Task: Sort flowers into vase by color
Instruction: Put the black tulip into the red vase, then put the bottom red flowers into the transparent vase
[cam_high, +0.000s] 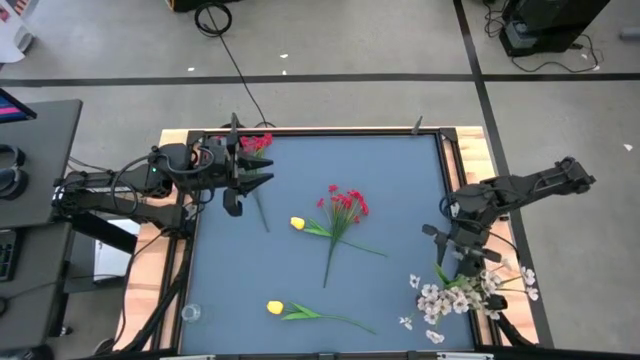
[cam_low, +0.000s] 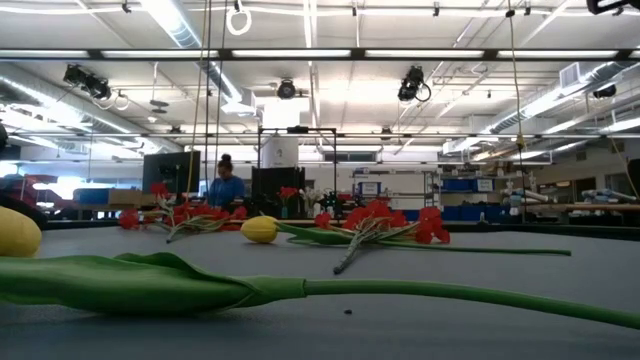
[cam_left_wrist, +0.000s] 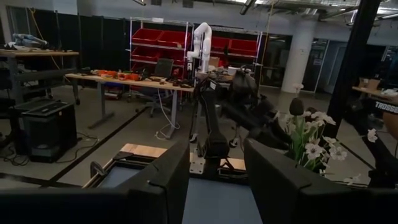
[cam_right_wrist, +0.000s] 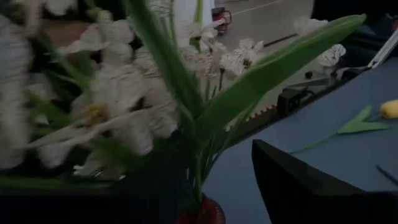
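- High view: our left hand (cam_high: 240, 172) hovers over the far left corner of the surface (cam_high: 400, 170), right above a red flower stem (cam_high: 258, 150) lying there; probably a staging spot for reds.
- Left wrist view shows its fingers (cam_left_wrist: 163, 180) spread with clear air between them, holding nothing.
- Our right hand (cam_high: 455, 250) sits at the near right edge, buried in the white blossom sprays (cam_high: 470, 290). Right wrist view shows white blossoms (cam_right_wrist: 112, 106) and long green leaves (cam_right_wrist: 273, 62) crowding the camera, likely so the whites stay gathered as one colour group.
- The right hand is not pinching a stem, just beside the bunch; one finger (cam_right_wrist: 311, 186) shows.
- Still unsorted, we judge: a red cluster (cam_high: 345, 205) mid-surface, one yellow tulip (cam_high: 298, 224) touching its stems, a second yellow tulip (cam_high: 275, 308) near the front edge.
- No vase is identifiable for certain.
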